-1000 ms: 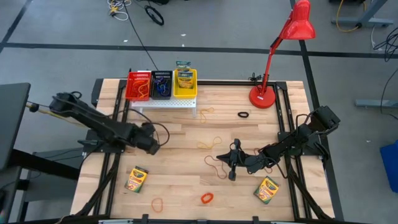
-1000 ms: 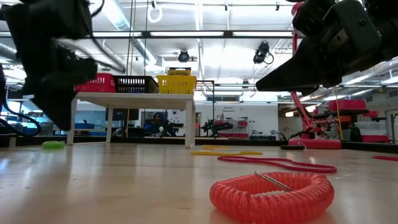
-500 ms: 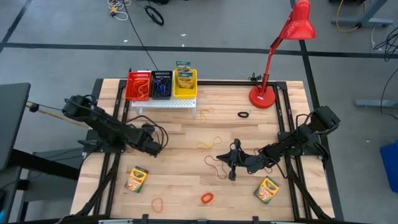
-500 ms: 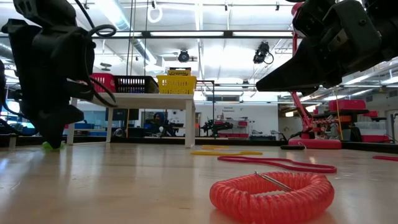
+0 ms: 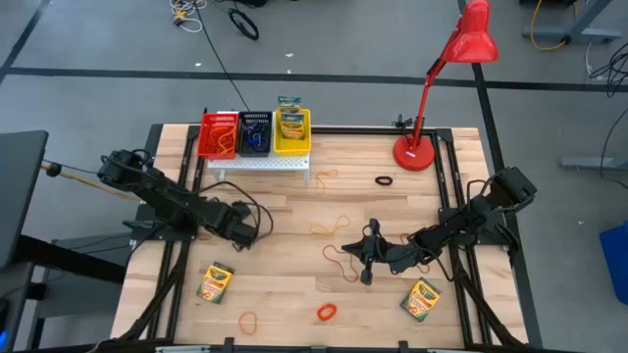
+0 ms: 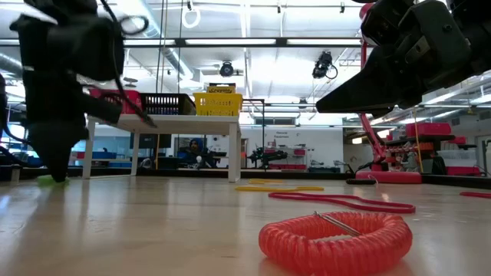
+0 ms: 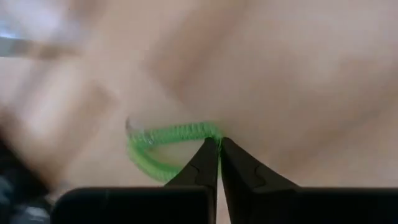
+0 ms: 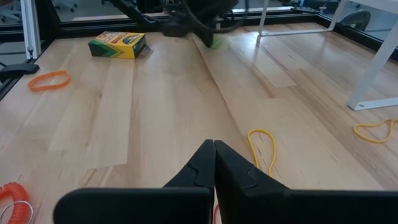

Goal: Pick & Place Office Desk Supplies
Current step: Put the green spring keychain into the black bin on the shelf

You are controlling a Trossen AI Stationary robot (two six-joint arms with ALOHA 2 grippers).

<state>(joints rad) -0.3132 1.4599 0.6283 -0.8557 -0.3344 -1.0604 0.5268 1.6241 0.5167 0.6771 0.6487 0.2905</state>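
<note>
My left gripper (image 5: 247, 229) is down at the table's left middle, shut on a green coiled elastic loop (image 7: 163, 142), which also shows under it in the low view (image 6: 51, 180). My right gripper (image 5: 366, 259) hangs shut above the table's right middle, over a reddish rubber band (image 5: 340, 261), touching nothing. Crayon boxes lie flat near the front left (image 5: 215, 282) and front right (image 5: 422, 299). An orange coiled loop (image 5: 326, 312), an orange band (image 5: 249, 320) and a black loop (image 5: 384, 181) lie on the wood. My left gripper pinches the green loop between its two fingertips (image 7: 210, 155), at one end of the coil (image 7: 208, 129). The fingers come from above, slanting down. The rest of the loop trails to one side of the fingers, at or just above the table top.
Red (image 5: 218, 134), black (image 5: 255, 132) and yellow (image 5: 291, 129) bins sit on a white stand (image 5: 260, 162) at the far edge. A red lamp's base (image 5: 415, 153) stands far right. More yellow rubber bands lie mid-table (image 5: 334, 226) and by the stand (image 5: 324, 177).
My left gripper has moved a little toward the table's right and near edges and come down from a raised position onto the green loop. The loop has shifted slightly toward the table's left. My right arm has kept still.
</note>
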